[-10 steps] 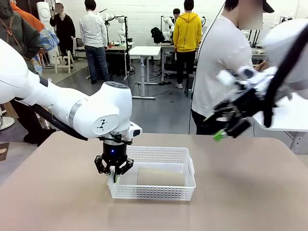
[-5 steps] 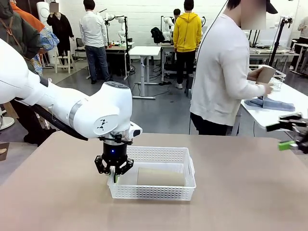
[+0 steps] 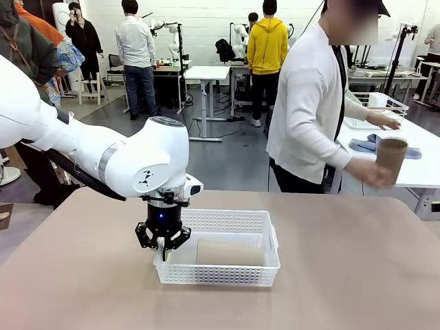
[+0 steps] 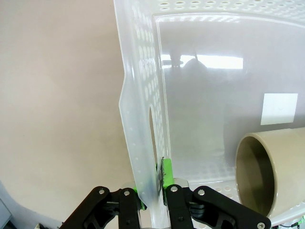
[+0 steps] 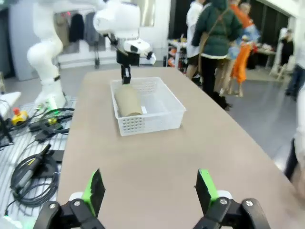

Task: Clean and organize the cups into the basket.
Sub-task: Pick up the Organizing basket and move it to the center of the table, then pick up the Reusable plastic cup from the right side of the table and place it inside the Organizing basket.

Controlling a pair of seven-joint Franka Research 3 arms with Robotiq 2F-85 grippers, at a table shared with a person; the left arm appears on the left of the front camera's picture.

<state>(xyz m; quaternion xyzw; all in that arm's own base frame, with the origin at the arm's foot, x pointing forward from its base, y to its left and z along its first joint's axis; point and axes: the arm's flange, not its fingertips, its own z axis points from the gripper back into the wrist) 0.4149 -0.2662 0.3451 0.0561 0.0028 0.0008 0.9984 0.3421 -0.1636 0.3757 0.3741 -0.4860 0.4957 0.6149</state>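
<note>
Left arm reaches in from the left, wrist vertical, left gripper pointing straight down, jaws clamped on the basket wall; right gripper roughly horizontal, green-padded fingers spread wide, holding nothing.

No legible words, numbers or brand names are found in any view. A small black emblem is printed on the white wrist joint of the left arm, left of centre in the front view, but no letters can be made out in it. A white rectangular label is seen on the floor of the basket, at the right of the left wrist view. No print can be read on it.
</note>
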